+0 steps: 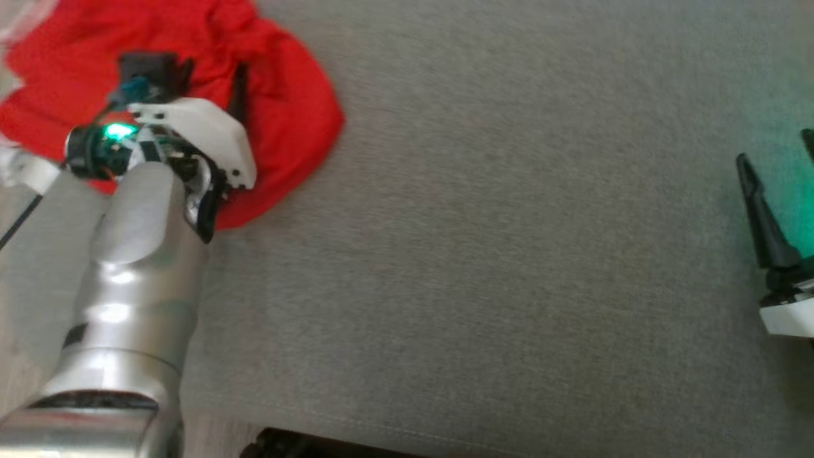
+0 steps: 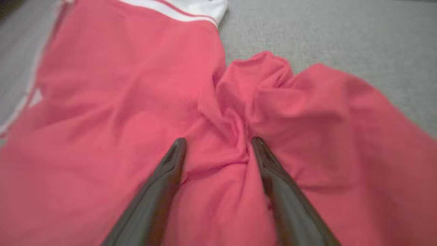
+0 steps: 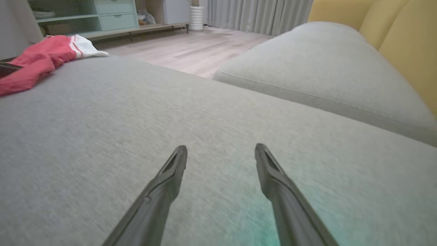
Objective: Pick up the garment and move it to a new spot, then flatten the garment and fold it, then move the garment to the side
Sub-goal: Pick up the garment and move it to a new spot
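The garment (image 1: 292, 114) is red with a white striped band (image 2: 191, 8) and lies crumpled at the far left of the grey cushion (image 1: 509, 254). My left gripper (image 1: 213, 79) is down over it, open, and its fingers straddle a bunched fold (image 2: 232, 136) in the left wrist view. Whether the tips of the left gripper (image 2: 218, 140) press into the cloth I cannot tell. My right gripper (image 1: 774, 147) stands open at the far right over bare cushion, well apart from the garment (image 3: 37, 61). Nothing lies between the fingers of the right gripper (image 3: 221, 147).
The cushion's front edge (image 1: 356, 426) runs along the bottom of the head view. A second grey cushion (image 3: 324, 68) and a yellow backrest (image 3: 409, 41) lie beyond the right gripper. Wooden floor (image 3: 191, 48) and a pale green cabinet (image 3: 102, 13) are farther off.
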Tool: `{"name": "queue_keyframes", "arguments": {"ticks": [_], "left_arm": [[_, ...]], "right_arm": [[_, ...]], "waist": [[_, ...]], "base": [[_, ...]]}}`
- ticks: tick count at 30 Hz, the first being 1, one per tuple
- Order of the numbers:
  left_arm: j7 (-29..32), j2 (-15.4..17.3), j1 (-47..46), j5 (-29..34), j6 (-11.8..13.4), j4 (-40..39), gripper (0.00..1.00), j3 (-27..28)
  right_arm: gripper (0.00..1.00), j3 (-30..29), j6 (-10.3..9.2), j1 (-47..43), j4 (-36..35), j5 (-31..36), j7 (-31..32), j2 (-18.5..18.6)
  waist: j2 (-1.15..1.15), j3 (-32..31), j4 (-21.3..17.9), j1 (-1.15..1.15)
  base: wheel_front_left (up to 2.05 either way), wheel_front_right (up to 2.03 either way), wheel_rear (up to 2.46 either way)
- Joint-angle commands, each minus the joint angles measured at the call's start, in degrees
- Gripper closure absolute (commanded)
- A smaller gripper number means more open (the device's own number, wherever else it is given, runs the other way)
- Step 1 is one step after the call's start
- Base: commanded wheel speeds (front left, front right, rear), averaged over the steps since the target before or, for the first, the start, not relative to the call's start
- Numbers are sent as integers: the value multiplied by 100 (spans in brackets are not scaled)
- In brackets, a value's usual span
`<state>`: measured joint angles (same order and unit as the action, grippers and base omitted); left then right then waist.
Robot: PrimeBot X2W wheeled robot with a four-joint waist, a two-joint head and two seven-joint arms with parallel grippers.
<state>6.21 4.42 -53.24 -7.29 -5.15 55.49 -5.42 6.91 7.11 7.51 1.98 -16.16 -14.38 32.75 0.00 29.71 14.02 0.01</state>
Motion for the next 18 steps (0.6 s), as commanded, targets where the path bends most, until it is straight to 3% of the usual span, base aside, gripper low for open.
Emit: {"name": "queue_keyframes", "arguments": {"ticks": [1,4,5,6,15,18], "left_arm": [[121,334,-194,-104,-35,105,0,201],[324,322,-270,-303,-123,565,0,251],[310,325,-294,-347,-151,648,67,240],[245,332,-317,-393,-171,701,100,236],[-794,679,-727,-307,-229,632,100,-192],[-883,620,-890,-463,-231,420,100,-466]], "right_arm": [[0,20,37,-65,-201,-31,-62,159],[0,-3,37,-68,-209,-29,-62,140],[0,-8,37,-62,-199,-31,-62,125],[0,-10,37,-52,-184,-32,-62,105],[0,265,37,46,81,-12,-62,-329],[0,327,37,-16,210,3,-62,-575]], "waist": [[0,413,-384,-1],[0,473,-434,-1],[0,478,-441,-1],[0,471,-441,-1],[0,-407,-493,-1],[0,-939,-611,-1]], "base": [[0,0,0],[0,0,0],[0,0,0],[0,0,0],[0,0,0],[0,0,0]]}}
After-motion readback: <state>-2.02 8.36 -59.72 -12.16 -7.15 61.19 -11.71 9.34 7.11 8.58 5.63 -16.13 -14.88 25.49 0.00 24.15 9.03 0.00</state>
